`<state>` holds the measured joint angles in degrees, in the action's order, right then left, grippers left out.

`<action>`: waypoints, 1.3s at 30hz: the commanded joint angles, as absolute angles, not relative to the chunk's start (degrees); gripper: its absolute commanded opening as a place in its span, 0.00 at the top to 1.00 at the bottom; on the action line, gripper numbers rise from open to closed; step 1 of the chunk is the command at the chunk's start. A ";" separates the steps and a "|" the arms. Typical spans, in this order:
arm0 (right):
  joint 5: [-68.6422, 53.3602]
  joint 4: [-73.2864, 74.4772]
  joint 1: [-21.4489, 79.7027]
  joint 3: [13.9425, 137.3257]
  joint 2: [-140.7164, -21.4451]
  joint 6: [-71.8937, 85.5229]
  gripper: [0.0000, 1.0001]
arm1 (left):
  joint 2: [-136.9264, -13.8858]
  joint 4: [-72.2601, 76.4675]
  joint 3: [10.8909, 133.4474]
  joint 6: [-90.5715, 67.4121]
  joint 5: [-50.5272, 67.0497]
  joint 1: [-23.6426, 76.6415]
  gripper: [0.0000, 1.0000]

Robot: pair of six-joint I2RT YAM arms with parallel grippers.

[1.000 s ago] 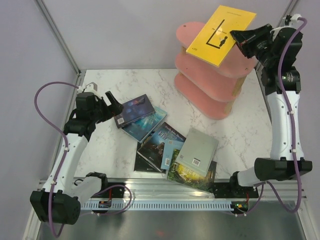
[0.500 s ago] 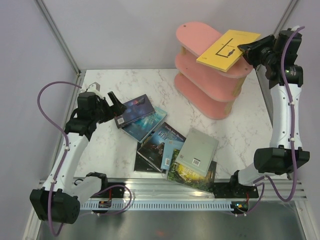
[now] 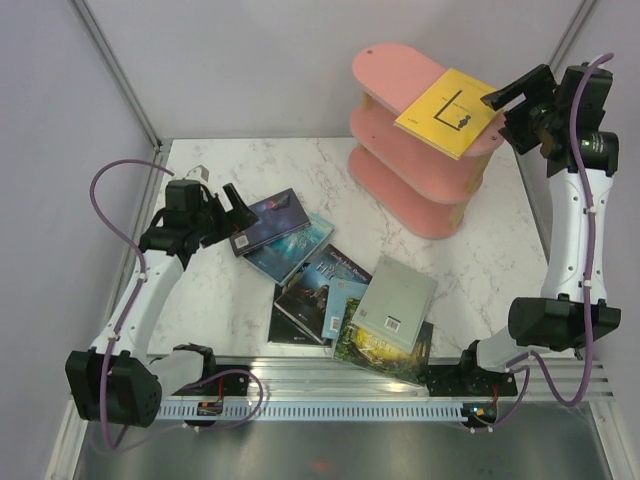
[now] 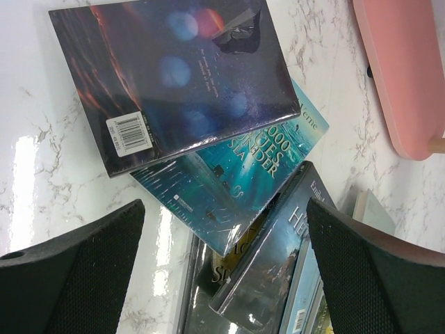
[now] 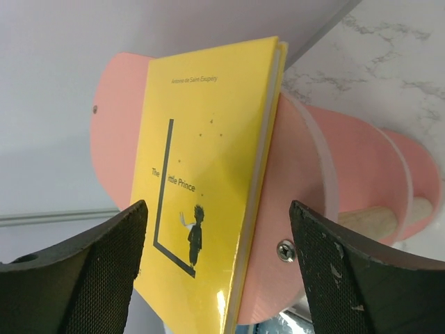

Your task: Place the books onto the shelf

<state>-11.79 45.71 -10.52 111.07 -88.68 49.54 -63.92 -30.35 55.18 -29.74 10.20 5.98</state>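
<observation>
The yellow book [image 3: 450, 112] lies flat on the top board of the pink shelf [image 3: 385, 70], its right corner jutting past the rim. My right gripper [image 3: 512, 98] hangs open just off that corner. In the right wrist view its jaws straddle the yellow book [image 5: 201, 174] and the shelf's board [image 5: 306, 202] without touching either. The other books lie in a pile on the marble table: dark purple-blue [image 3: 268, 220], teal [image 3: 292, 250], grey [image 3: 395, 295] and landscape [image 3: 375, 350]. My left gripper [image 3: 233, 207] is open beside the purple book [image 4: 174, 76].
The shelf's two lower boards [image 3: 410, 175] carry nothing. A dark-covered book [image 3: 320, 285] and a light blue one [image 3: 348, 300] sit in the middle of the pile. A metal rail [image 3: 320, 385] runs along the near edge; frame posts stand at the back corners.
My right gripper has opened and let go of the yellow book, which has settled flat on the top board. The left gripper has edged slightly towards the purple book.
</observation>
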 commanded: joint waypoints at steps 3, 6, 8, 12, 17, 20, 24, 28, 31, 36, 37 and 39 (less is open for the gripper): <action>-4.23 59.85 -11.60 112.95 -88.60 41.76 0.12 | -65.65 -29.62 58.89 -30.94 11.60 6.24 0.00; -1.25 62.13 -11.95 111.63 -86.32 39.82 0.12 | -67.05 -29.62 60.11 -30.94 11.60 6.24 0.00; -0.79 62.75 -11.43 111.97 -85.08 38.16 0.14 | -67.85 -29.62 60.29 -30.94 11.60 6.07 0.00; 3.51 64.77 -7.21 114.78 -81.14 34.81 0.14 | -69.78 -29.53 58.63 -30.68 11.69 4.40 0.00; 0.98 64.25 -3.26 109.36 -72.10 34.63 0.15 | -72.07 -27.44 50.47 -34.71 12.80 -5.43 0.00; -2.26 62.85 -2.64 104.35 -67.34 34.81 0.15 | -72.68 -19.10 44.84 -37.09 21.25 -9.31 0.00; -5.53 61.09 -2.02 99.94 -61.97 34.89 0.14 | -75.66 -11.44 40.88 -40.25 24.78 -9.84 0.00; -6.15 61.00 -1.76 99.67 -61.70 33.93 0.11 | -78.39 -0.22 35.34 -46.47 26.10 -10.02 0.00; -5.89 61.17 -1.41 100.72 -62.14 32.96 0.11 | -79.62 5.52 32.00 -49.65 25.93 -10.20 0.00; -5.54 61.00 -1.23 100.29 -62.58 32.17 0.10 | -82.96 10.19 30.50 -50.45 24.08 -10.28 0.00; -5.54 61.08 -1.14 99.94 -62.58 32.08 0.11 | -83.49 11.07 30.24 -50.88 24.00 -10.28 0.00; -5.54 60.91 -0.97 98.97 -62.58 31.91 0.11 | -85.42 14.22 29.36 -52.29 23.21 -10.20 0.00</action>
<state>-5.30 62.17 -1.30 99.63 -63.29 33.45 -82.89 7.11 31.03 -48.77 24.25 -9.96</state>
